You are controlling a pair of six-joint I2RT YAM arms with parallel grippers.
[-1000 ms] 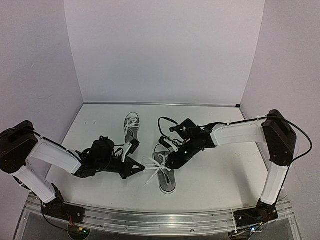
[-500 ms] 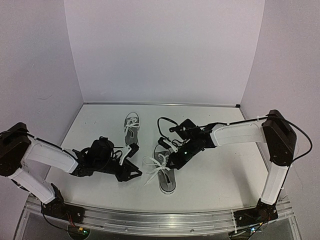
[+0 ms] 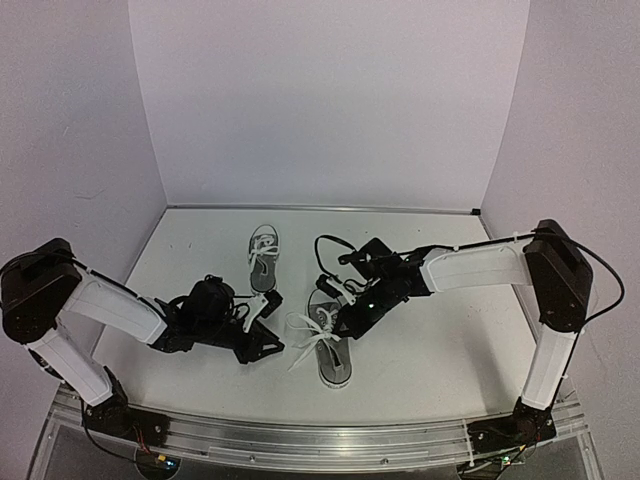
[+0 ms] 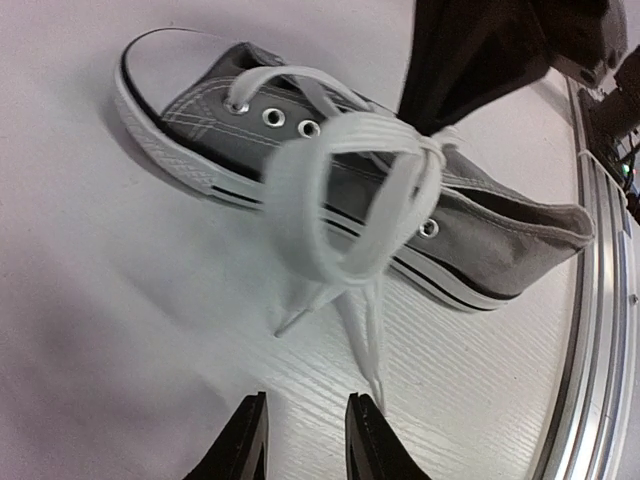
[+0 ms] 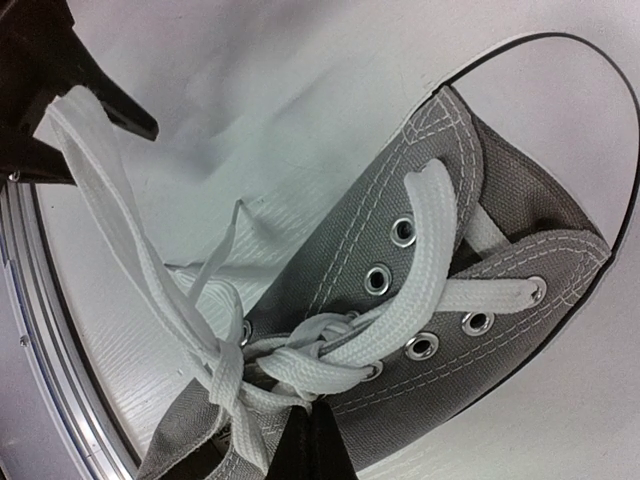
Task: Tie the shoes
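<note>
Looping flat lace (image 4: 292, 205) — woven, grey canvas shoe (image 4: 500, 225)

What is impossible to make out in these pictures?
- Right wrist view: whether the shut right tool pinches the lace; the bottom edge cuts it off.
- Top view: the far shoe is too small to judge its knot.
- Left wrist view: the right arm hides part of the near shoe.

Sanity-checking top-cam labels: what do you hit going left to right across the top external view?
left arm's white link → far shoe → near shoe → right arm's white forearm → right arm's elbow
</note>
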